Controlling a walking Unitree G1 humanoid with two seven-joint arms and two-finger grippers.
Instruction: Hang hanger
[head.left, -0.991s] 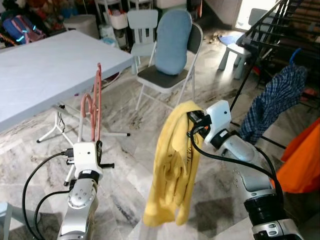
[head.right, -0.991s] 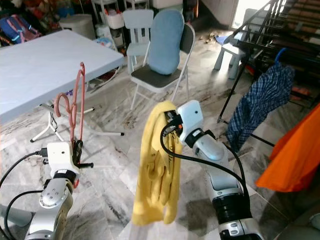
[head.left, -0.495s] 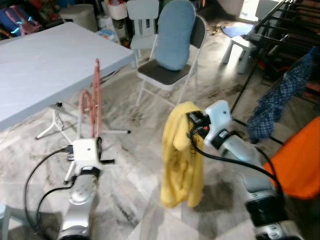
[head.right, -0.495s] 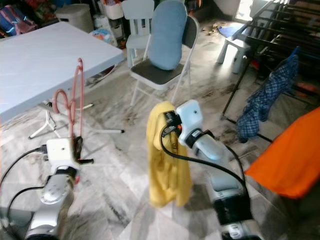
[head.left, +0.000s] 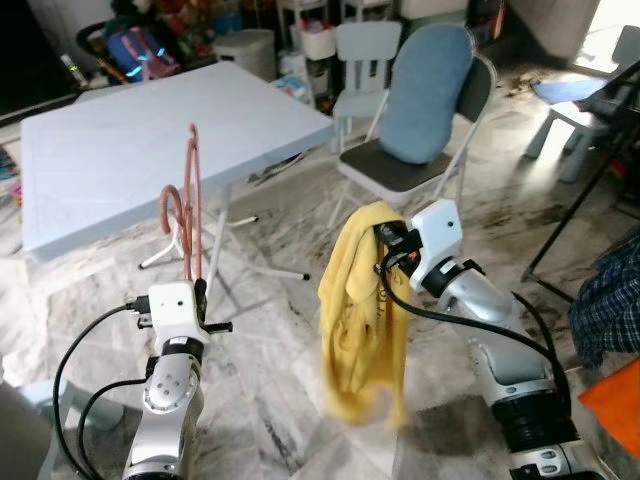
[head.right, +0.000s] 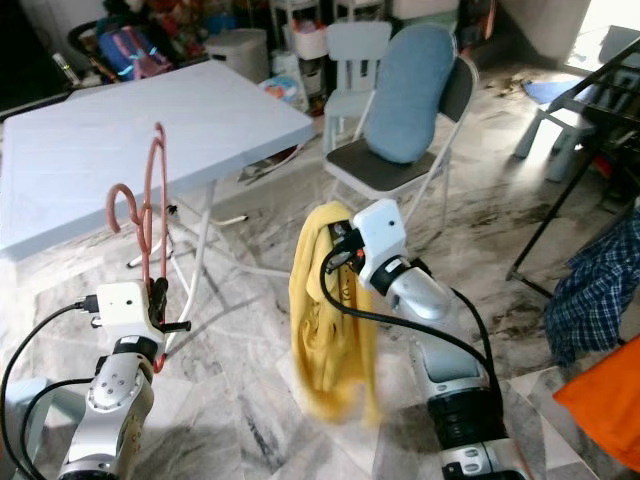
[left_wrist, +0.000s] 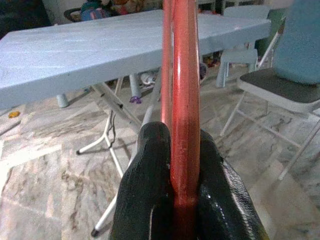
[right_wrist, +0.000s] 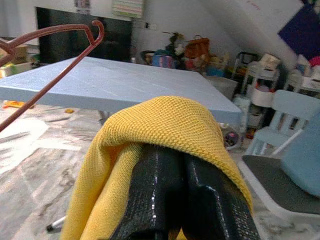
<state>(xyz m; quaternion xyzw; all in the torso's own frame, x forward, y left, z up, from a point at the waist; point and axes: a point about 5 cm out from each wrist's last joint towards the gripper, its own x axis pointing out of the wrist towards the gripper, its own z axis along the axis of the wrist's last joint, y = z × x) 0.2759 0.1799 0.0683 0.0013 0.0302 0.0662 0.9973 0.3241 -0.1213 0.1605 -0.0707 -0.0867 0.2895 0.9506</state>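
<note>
A thin red-pink hanger (head.left: 190, 215) stands upright in front of me on the left, its hook (head.right: 121, 203) curling over partway up. My left gripper (head.left: 198, 292) is shut on its lower part; in the left wrist view the hanger (left_wrist: 183, 75) runs up between the two black fingers (left_wrist: 150, 185). On the right, a yellow knitted garment (head.left: 362, 320) hangs in long folds from my right gripper (head.left: 386, 246), reaching down toward the floor. In the right wrist view the garment (right_wrist: 160, 122) covers the fingertips, and the fingers (right_wrist: 160, 195) lie pressed together beneath it.
A white folding table (head.left: 150, 140) stands ahead on the left. A folding chair with a blue cushion (head.left: 425, 100) and a small white chair (head.left: 365, 45) stand behind the garment. A plaid shirt (head.left: 612, 300) and an orange cloth (head.left: 618, 405) hang at the right edge. The floor is marble.
The camera has swung left: the table is now more central, and the plaid shirt and orange cloth sit at the right edge. The garment's lower end sways. Both grips are unchanged.
</note>
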